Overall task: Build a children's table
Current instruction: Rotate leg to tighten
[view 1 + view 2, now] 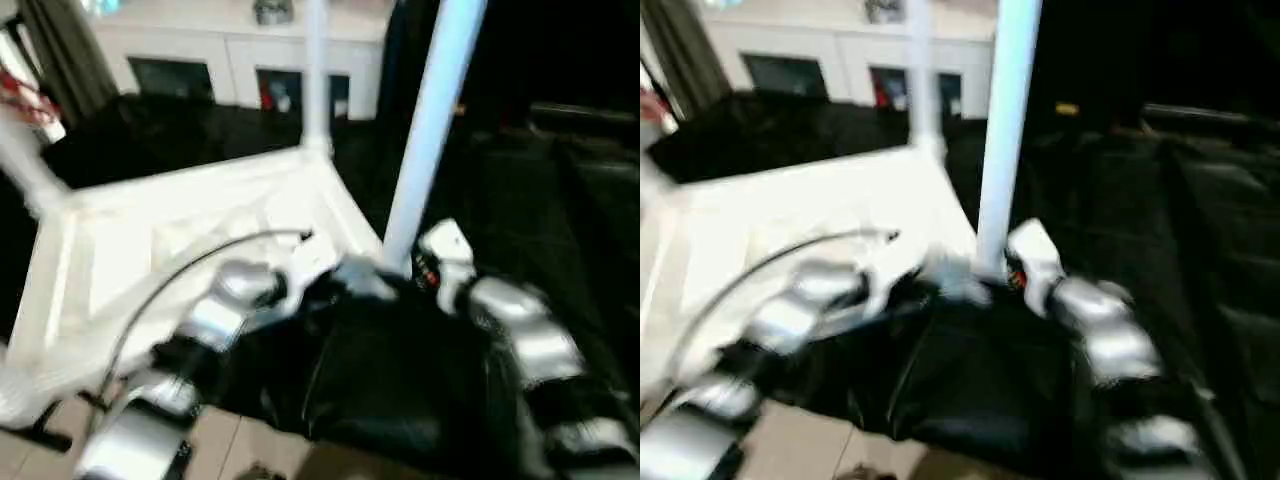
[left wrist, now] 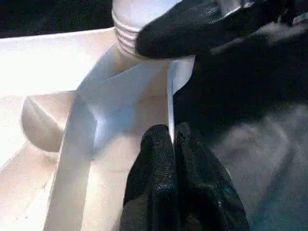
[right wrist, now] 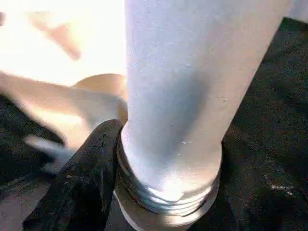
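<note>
The top (image 1: 190, 250) lay upside down on the black cover, ribs up, and three legs stood from its corners: one at the far corner (image 1: 316, 70), one at the far left (image 1: 25, 160), and the near leg (image 1: 430, 130) rising just ahead of the two grippers.

The step in hand looked like seating that near leg in its socket. The left gripper (image 2: 172, 144) had its fingers pressed together, pinching the thin rim of the top just beside the socket, so it seemed to be steadying the top. The right gripper (image 3: 144, 163) stood at the leg's foot; one black finger (image 3: 91, 163) lay against the ribbed collar where leg meets socket, and the leg filled the space beside it. Its other finger was hidden, so I could not tell whether the jaws were clamped on the leg or merely spread around it.

The collar's ribs showed above the socket, so the leg was probably not fully home. The next move likely called for a firm grip and a turn or push downward while the left kept the top from shifting.
</note>
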You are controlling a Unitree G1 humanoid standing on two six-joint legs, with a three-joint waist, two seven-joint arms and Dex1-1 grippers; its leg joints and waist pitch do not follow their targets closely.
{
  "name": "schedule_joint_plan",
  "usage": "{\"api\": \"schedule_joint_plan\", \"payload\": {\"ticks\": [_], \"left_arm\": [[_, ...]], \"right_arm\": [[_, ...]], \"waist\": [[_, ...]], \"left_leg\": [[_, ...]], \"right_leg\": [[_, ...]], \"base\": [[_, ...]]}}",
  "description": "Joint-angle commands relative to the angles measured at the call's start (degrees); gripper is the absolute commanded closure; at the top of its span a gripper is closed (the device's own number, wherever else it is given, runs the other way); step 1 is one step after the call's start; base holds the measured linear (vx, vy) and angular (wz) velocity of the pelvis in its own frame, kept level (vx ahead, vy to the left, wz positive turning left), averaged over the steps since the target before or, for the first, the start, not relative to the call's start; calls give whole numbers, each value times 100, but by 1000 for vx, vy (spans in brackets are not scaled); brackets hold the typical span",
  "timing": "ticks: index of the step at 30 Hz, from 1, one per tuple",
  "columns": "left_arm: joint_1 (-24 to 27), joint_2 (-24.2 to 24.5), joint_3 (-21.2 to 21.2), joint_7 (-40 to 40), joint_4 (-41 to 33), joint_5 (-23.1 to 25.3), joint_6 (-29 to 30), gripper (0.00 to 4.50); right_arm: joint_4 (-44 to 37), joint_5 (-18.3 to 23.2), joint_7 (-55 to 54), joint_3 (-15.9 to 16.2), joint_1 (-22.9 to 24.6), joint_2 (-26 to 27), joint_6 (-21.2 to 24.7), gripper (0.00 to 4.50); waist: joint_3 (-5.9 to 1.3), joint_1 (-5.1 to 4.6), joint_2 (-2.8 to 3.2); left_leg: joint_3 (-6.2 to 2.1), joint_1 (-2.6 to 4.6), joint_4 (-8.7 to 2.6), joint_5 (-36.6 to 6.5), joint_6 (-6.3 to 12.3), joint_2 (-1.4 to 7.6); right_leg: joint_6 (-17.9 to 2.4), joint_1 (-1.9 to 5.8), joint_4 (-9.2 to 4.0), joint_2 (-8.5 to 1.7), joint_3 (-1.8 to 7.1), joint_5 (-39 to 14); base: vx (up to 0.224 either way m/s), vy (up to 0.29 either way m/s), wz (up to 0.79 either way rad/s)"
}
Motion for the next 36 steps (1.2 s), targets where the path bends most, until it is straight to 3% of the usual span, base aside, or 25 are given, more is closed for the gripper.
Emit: {"api": "schedule_joint_plan", "payload": {"ticks": [1,3,8,9,12,15,20,23,29,30,33,36], "left_arm": [[-254,-318,36,385,80,-55,10,450],[-352,-468,76,577,236,-73,37,450],[-489,-697,92,760,433,-5,-108,450],[-449,-672,56,588,354,-29,-181,450],[-358,-576,-7,334,241,-68,-322,450],[-232,-430,-42,36,95,-141,-421,450],[-117,-259,-28,-224,-43,-218,-467,450],[-55,-107,-7,-421,-125,-264,-513,450],[36,99,-15,-823,-314,-309,-553,450],[101,244,-56,-1098,-449,-362,-598,450],[172,395,-82,-1373,-567,-404,-671,450],[287,666,-116,-1820,-764,-461,-681,450]], "right_arm": [[294,-148,-563,117,-134,347,82,180],[485,-221,-1029,43,-265,558,41,180],[883,-299,-1527,-62,-498,925,-232,180],[825,-121,-1332,-154,-484,973,-226,180],[803,-119,-1363,-183,-477,910,-220,108],[777,-170,-1255,-182,-466,762,-283,100],[737,-263,-1232,-215,-469,497,-329,49],[284,-169,-486,-97,-313,178,-204,49],[-660,52,1085,403,176,-437,-189,49],[-1021,229,1623,539,377,-711,-144,49],[-1264,398,2051,593,524,-929,-55,49],[-1425,445,2505,646,648,-1173,-1,49]], "waist": [[-406,5,-87],[-429,-8,-79],[-443,2,-60],[-440,2,-60],[-435,4,-63],[-432,17,-73],[-404,22,-75],[-400,32,-96],[-404,70,-102],[-401,95,-81],[-398,125,-82],[-386,125,-79]], "left_leg": [[-119,107,-403,-1072,218,283],[-125,74,-390,-839,268,268],[-123,78,-377,-755,397,282],[-119,77,-377,-769,441,283],[-120,75,-380,-795,484,286],[-114,83,-379,-817,495,296],[-108,100,-402,-988,417,300],[-107,90,-399,-1012,414,303],[-112,67,-384,-894,588,315],[-116,80,-390,-950,593,325],[-112,76,-395,-1005,608,336],[-116,88,-416,-1171,505,347]], "right_leg": [[-1177,258,-478,-441,260,-1305],[-1243,287,-434,-442,256,-952],[-1329,300,-407,-446,251,-610],[-1356,307,-405,-449,253,-538],[-1372,315,-406,-455,252,-557],[-1387,314,-416,-471,261,-636],[-1308,291,-448,-462,258,-1012],[-1230,309,-459,-466,268,-1110],[-1211,310,-443,-458,264,-953],[-1194,309,-455,-458,264,-1028],[-1193,294,-457,-454,270,-1114],[-1207,269,-467,-452,267,-1325]], "base": [[0,0,0],[0,0,0],[0,0,0],[0,0,0],[0,0,0],[0,0,0],[0,0,0],[0,0,0],[0,0,0],[0,0,0],[0,0,0],[0,0,0]]}}
